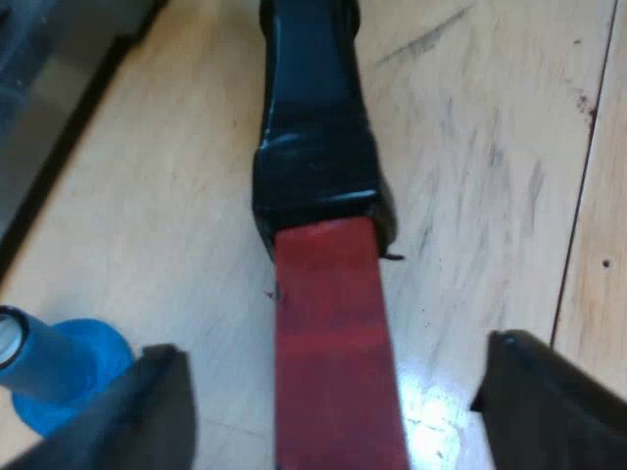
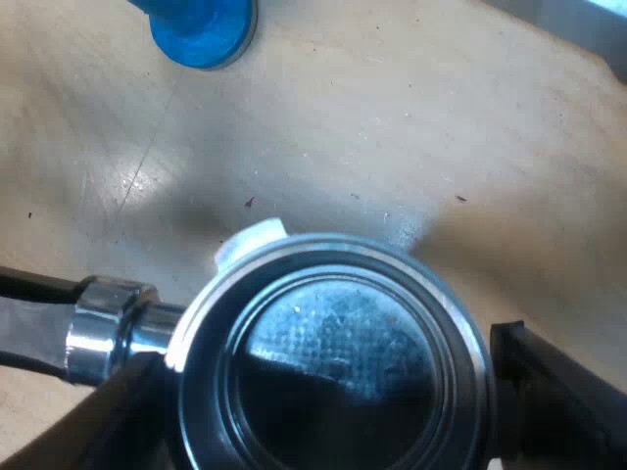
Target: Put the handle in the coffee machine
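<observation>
A: Near: left pincer (image 1: 333, 345) spread, red handle end (image 1: 331, 294) lying between its fingers, ungripped. The right pincer (image 2: 321, 348) appears to pinch the holder (image 2: 333, 362) by its basket, above the worktop (image 2: 392, 127).
B: Risk: the round rim slips and the holder tips. The blue tamper (image 2: 201, 24) beyond could get knocked.

l pincer (image 1: 333, 348) wide open, r pincer (image 2: 321, 352) clamped.

One metal holder (image 2: 333, 362), one dark handle (image 1: 313, 127) on it, one red end (image 1: 338, 352), one blue tamper (image 2: 203, 24), one wooden table (image 2: 392, 117), two grippers, left gripper (image 1: 333, 392) and right gripper (image 2: 323, 372), two black fingers (image 1: 147, 421) each.
</observation>
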